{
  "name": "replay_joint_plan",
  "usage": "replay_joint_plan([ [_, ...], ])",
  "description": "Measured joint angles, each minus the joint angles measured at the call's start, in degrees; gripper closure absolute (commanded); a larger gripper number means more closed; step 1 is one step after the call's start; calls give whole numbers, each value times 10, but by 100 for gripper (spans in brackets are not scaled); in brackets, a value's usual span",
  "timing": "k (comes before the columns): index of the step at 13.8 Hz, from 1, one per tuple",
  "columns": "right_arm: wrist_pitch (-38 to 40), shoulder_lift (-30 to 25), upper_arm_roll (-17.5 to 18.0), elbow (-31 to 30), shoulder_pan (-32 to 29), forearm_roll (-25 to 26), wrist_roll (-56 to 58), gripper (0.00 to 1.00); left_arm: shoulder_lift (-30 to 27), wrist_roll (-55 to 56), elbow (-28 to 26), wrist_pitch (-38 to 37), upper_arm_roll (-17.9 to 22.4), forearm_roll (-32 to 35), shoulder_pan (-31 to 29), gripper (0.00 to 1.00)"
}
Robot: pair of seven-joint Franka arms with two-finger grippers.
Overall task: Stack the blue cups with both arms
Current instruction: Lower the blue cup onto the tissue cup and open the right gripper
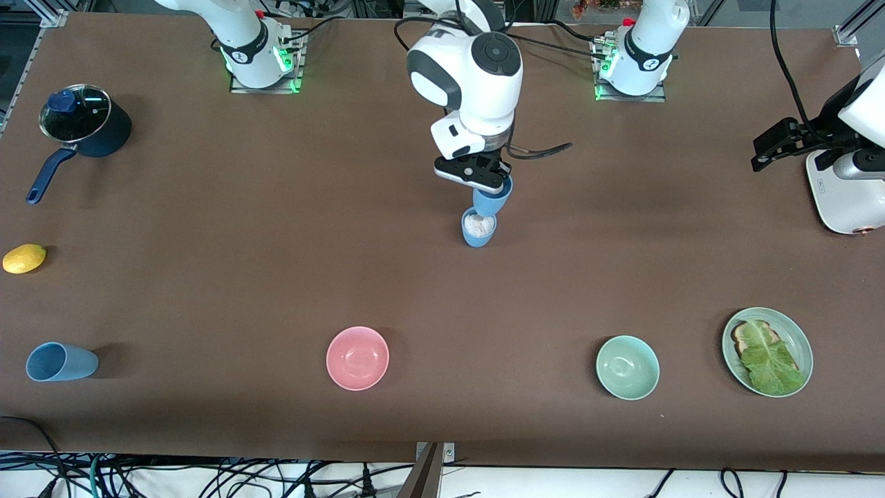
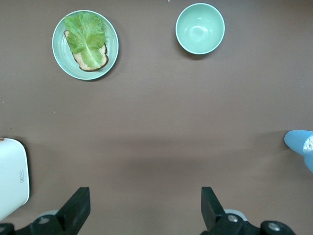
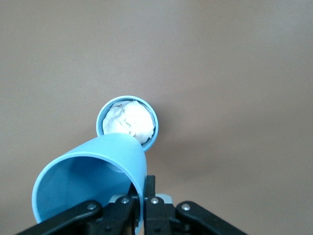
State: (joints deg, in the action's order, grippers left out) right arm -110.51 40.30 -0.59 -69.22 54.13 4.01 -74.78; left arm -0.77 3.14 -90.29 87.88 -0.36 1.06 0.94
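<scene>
Upright blue cup (image 1: pixel 478 232) holding white stuff, right pincer (image 1: pixel 477 176) gripping tilted cup (image 1: pixel 492 199) above

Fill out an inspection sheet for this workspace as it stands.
Surface: brown table, bare between items.
Job's things: held cup tilted over standing cup, which holds white crumpled stuff; third cup lies on its side at the right arm's end.
Clutter: saucepan, lemon, pink bowl, green bowl, plate with toast and lettuce, toaster.
Grippers: right claw shut on the held cup's rim; left claw open, waiting above bare table by the toaster.
Cables: black leads at the bases and below the table's near edge.
Surroundings: metal framing at the corners.
</scene>
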Motion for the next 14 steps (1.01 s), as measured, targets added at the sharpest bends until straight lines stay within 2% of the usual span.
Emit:
replay_joint_plan([
  [6,0,-11,-5,10,-13,0,1,100,1,0,-2,0,4,0,-2,0],
  [14,-14,-5,-5,-6,-20,0,5,100,3,0,-3,0,4,0,-5,0],
])
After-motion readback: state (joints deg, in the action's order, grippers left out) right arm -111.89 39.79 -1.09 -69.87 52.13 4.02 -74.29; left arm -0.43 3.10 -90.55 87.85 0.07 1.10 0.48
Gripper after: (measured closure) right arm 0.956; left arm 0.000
